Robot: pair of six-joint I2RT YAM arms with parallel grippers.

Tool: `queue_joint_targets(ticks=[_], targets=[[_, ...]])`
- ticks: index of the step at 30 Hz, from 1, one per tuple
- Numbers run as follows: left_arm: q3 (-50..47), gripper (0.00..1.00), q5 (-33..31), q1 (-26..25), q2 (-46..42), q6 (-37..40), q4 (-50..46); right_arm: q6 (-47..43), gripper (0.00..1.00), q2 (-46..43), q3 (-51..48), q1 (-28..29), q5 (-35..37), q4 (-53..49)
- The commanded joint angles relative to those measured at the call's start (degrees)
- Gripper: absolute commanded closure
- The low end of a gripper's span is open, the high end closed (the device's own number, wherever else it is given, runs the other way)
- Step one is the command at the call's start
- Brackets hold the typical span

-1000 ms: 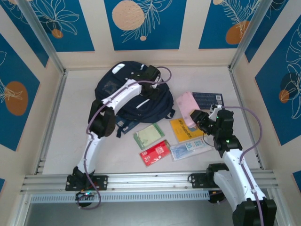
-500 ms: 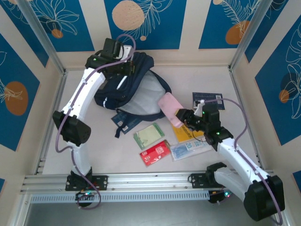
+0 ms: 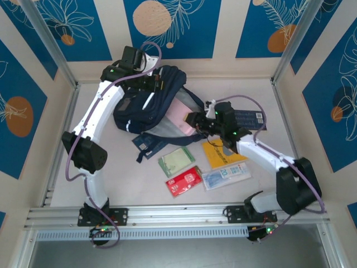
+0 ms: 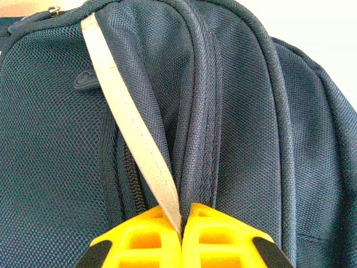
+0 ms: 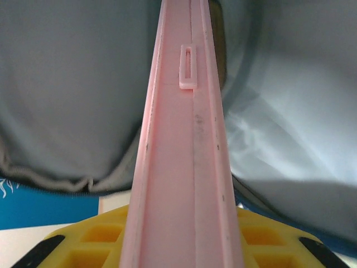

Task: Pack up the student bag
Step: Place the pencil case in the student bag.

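The student bag [image 3: 146, 106] lies at the worktop's [image 3: 131, 184] 11 o'clock. The left gripper [image 4: 181, 231], pinched together on the bag's white reflective stripe [image 4: 128, 111], holds its mouth open toward 4 o'clock, and the right gripper [image 3: 195, 119], clamped on a pink pencil case [image 5: 184, 167], has the case's far end inside the grey lining [image 5: 67, 84]. I judge that the next move is to push deeper toward 10 o'clock and release past the rim; the lining leaves room either side, but the green pouch [image 3: 176, 161] and yellow booklet [image 3: 218, 153] lie close at the bag's 5 o'clock.
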Motion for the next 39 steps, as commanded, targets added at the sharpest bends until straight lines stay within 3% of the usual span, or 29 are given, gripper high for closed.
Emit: queue_joint_targets(ticks=[1,7,14,16,19,27,32,39], targets=[[0.9,1.0,5.8,0.4,-3.7,1.1,6.2,1.4,0.7,6.9,6.2,0.2,0.2,7.0],[0.2,1.0,7.3,0.4,-4.4,0.7,7.0,2.5,0.69,23.8,21.0,0.4,2.6,7.6],[-3.4,1.0,12.4,0.4,-5.4,-0.2,10.7,2.6,0.63,45.4,47.4,1.8,4.1,1.5],[-3.5,1.0,12.8,0.5,-5.3,-0.5,11.3,1.8,0.57,50.1,53.2,2.6,5.4,-0.7],[-3.1,1.0,13.3,0.9,-4.8,-1.3,12.1,1.4,0.4,53.4,56.0,3.4,7.7,-1.5],[-0.4,1.0,12.4,2.9,-1.7,-2.7,12.1,-6.5,0.14,43.7,47.9,2.9,10.5,-5.2],[0.2,1.0,9.8,4.4,0.7,-3.5,11.8,-12.4,0.13,34.7,41.0,2.3,11.6,-12.3],[0.4,0.95,9.4,4.3,4.1,-6.5,11.9,-20.3,0.14,19.9,29.0,2.8,19.3,-20.5]])
